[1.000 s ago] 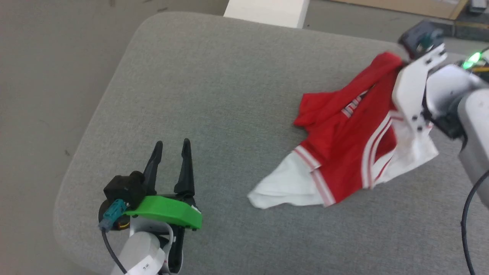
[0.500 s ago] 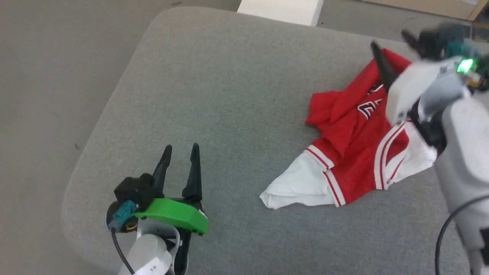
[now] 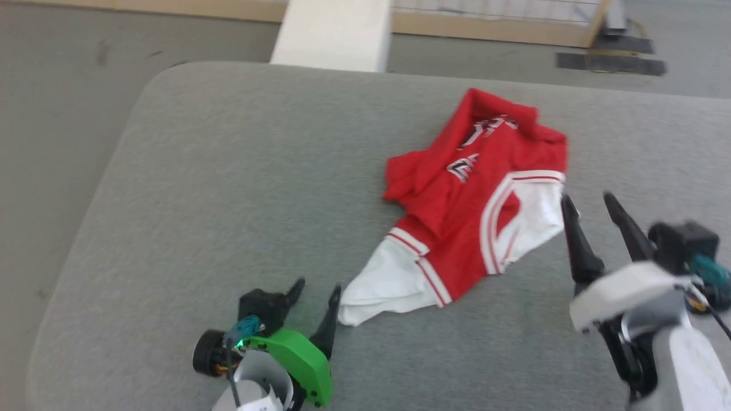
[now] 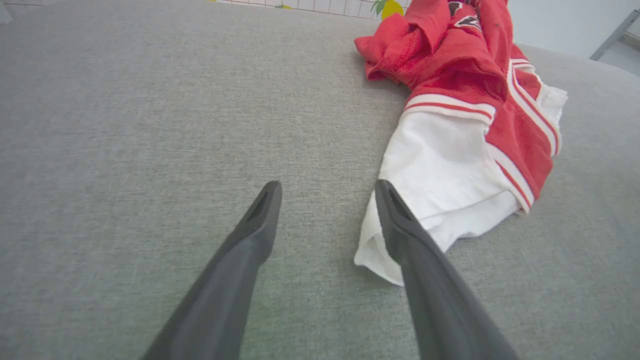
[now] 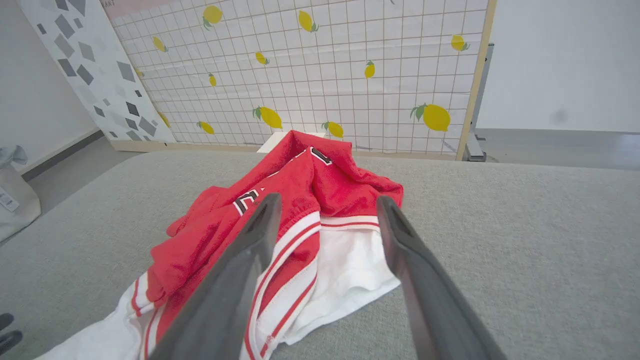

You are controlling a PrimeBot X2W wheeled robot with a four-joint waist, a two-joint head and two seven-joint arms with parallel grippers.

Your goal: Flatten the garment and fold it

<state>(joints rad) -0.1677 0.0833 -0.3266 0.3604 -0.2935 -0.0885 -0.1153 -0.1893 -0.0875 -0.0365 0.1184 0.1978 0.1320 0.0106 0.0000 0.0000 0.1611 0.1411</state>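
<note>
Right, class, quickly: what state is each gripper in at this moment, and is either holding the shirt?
Left gripper: open, holding nothing, fingers beside the garment.
Right gripper: open, holding nothing.

The garment (image 3: pixel 468 194) lies crumpled on the grey cushion (image 3: pixel 228 171) — left gripper (image 3: pixel 318 285) just beside its white sleeve, right gripper (image 3: pixel 587 198) near the other sleeve — both with fingers spread, empty
</note>
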